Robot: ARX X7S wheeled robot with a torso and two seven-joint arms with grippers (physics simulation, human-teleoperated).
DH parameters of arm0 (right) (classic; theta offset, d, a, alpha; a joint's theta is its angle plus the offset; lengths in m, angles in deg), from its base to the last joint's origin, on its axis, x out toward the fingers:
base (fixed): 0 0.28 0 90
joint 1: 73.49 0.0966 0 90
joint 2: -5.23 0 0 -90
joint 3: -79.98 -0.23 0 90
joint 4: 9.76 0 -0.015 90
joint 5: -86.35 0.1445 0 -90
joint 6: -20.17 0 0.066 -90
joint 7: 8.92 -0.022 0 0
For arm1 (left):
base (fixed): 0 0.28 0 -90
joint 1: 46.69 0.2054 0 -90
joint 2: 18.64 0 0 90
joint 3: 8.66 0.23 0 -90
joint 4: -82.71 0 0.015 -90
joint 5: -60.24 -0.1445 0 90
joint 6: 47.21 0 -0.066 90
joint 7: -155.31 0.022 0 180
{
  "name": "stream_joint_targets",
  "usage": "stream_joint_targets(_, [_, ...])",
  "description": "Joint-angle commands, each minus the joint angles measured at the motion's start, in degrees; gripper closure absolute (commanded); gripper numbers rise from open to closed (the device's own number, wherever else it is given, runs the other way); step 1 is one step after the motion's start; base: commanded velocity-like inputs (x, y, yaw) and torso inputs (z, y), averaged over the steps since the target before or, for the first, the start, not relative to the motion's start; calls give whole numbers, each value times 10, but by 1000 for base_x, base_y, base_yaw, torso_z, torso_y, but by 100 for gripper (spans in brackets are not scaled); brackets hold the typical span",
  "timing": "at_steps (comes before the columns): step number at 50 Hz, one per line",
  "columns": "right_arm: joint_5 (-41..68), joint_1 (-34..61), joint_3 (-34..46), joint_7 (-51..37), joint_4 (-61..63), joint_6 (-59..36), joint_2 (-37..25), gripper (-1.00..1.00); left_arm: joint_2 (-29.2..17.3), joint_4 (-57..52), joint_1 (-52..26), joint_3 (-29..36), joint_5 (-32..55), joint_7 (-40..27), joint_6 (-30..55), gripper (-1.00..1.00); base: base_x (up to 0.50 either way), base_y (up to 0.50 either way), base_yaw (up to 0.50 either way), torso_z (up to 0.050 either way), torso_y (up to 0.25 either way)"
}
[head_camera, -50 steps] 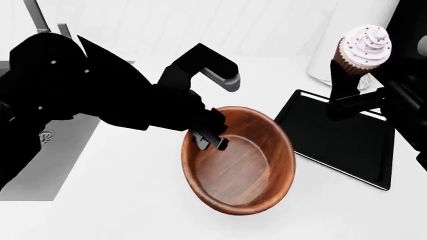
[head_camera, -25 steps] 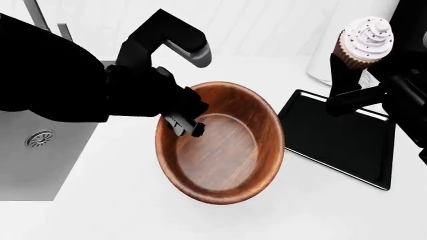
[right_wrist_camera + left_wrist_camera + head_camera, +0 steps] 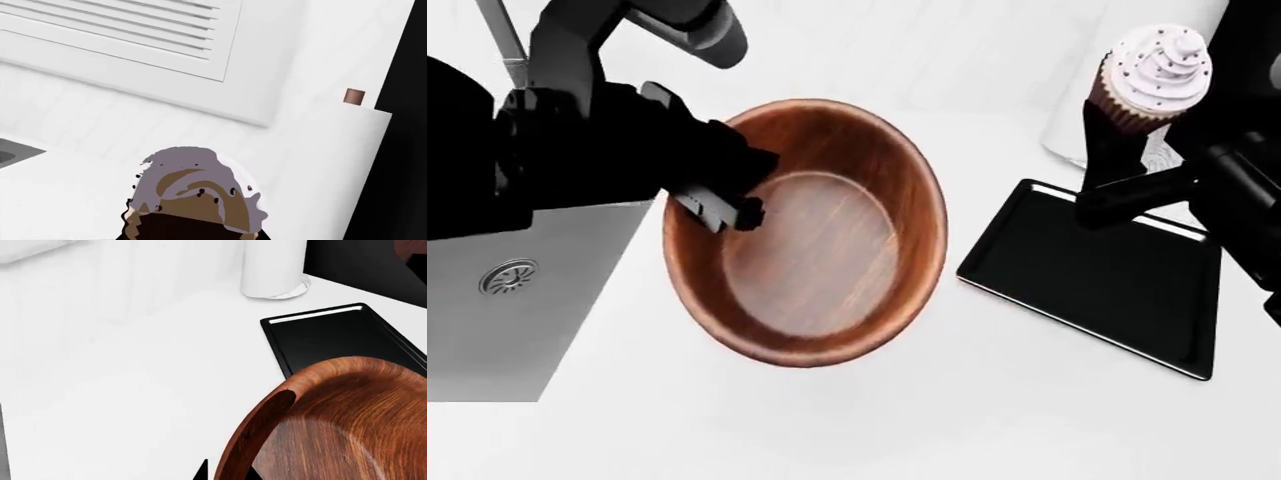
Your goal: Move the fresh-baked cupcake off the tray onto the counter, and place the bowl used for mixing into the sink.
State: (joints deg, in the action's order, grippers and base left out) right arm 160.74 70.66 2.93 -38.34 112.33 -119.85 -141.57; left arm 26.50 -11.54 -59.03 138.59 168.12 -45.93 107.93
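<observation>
The reddish-brown wooden bowl (image 3: 814, 250) hangs tilted above the white counter (image 3: 894, 420), just right of the grey sink (image 3: 547, 330). My left gripper (image 3: 731, 208) is shut on its far-left rim. In the left wrist view the bowl (image 3: 333, 430) rim runs between the two fingertips of the left gripper (image 3: 227, 475). The cupcake (image 3: 1154, 80), with white frosting and a brown wrapper, is held up above the far edge of the black tray (image 3: 1094, 290) by my right gripper (image 3: 1148, 125), shut on its wrapper. The right wrist view shows the cupcake (image 3: 193, 190) from close up.
A steel faucet (image 3: 501, 35) rises behind the sink, whose round drain (image 3: 510, 277) shows. A white paper-towel roll (image 3: 1065, 135) stands behind the tray, against the white wall, and also appears as the roll (image 3: 273, 270) beyond the tray (image 3: 333, 340).
My left arm has carried the bowl up and leftward to beside the sink. The right gripper and cupcake have stayed almost still above the tray.
</observation>
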Motion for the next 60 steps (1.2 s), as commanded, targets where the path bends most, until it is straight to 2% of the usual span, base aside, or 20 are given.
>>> stream_joint_targets(1, [-13,10,7,8,5,-7,3,100,-37,-8,-10,-17,26,-75,-8,100,0,445,0,0,0])
stream_joint_targets(27, [-18,9,12,11,2,-5,7,100,-48,-10,3,-20,6,-65,-20,100,0,466,0,0,0])
stream_joint_targets(60, [-33,-6,17,20,-2,9,10,100,-35,-2,7,-17,-5,-63,-29,100,0,468,0,0,1])
